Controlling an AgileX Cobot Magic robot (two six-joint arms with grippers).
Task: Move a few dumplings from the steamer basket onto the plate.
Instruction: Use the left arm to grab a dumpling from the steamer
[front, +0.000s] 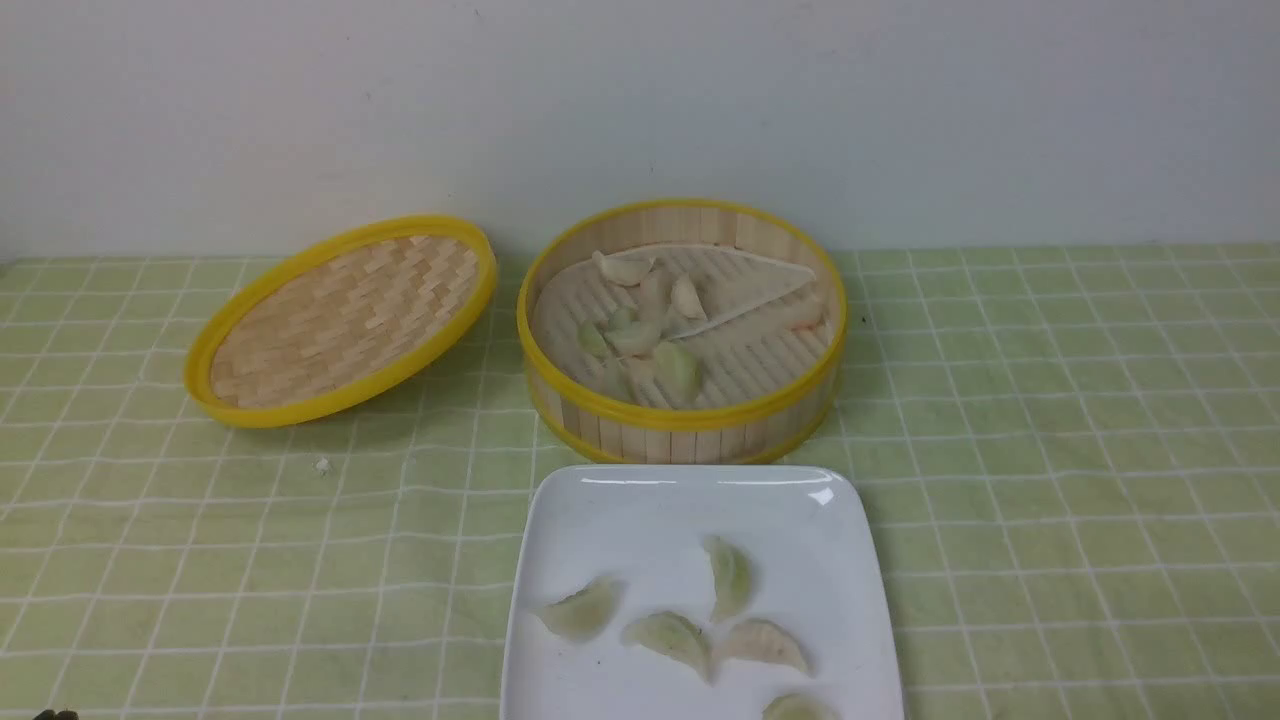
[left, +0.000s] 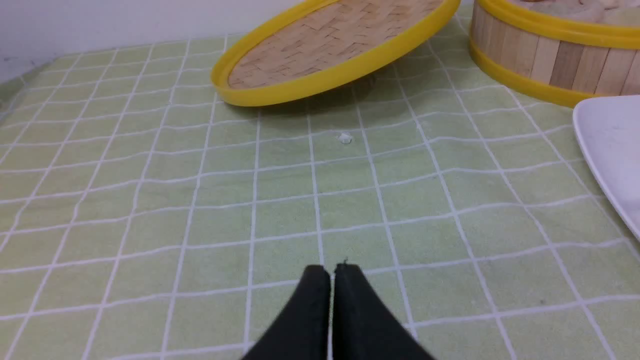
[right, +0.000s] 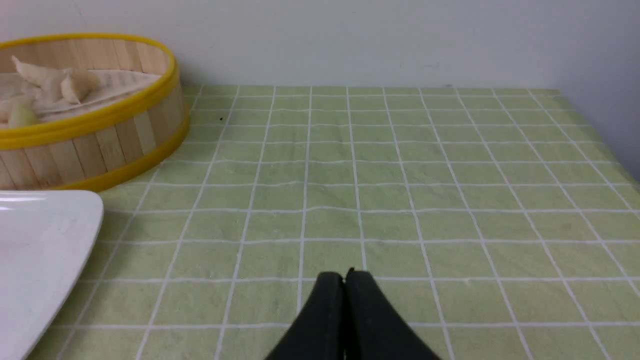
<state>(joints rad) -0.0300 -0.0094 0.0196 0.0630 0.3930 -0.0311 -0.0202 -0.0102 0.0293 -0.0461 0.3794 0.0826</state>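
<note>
A table draped in a light green cloth with a white grid (front: 1050, 420) runs up to a plain pale wall along its far edge. Near the middle of that far edge stands the round bamboo steamer basket (front: 682, 430), with upright slat walls, yellow rims and a slatted floor. A white paper liner (front: 740, 275) lies partly folded over inside it. A cluster of small pale greenish-white pleated crescent dumplings (front: 640, 335) lies on the left half of the basket floor, some touching one another.

Just in front of the basket, at the middle of the table's near edge, sits the glossy white square plate (front: 640, 510) with rounded corners. Its far rim is close to the basket wall. Five more dumplings lie on it, spread over its near half; the nearest one (front: 795, 708) is cut off by the front view's border.

To the left of the basket a shallow round woven lid with a yellow rim (front: 340, 320) rests tilted, its side toward the basket raised off the cloth. Whether it touches the basket cannot be told. A tiny white crumb (front: 322, 464) lies on the cloth in front of the lid.

The left gripper (left: 331, 272) is over the cloth on the left side of the plate, its black fingers pressed together on nothing. The right gripper (right: 344, 277) is over the cloth on the right side, likewise clenched and bare
</note>
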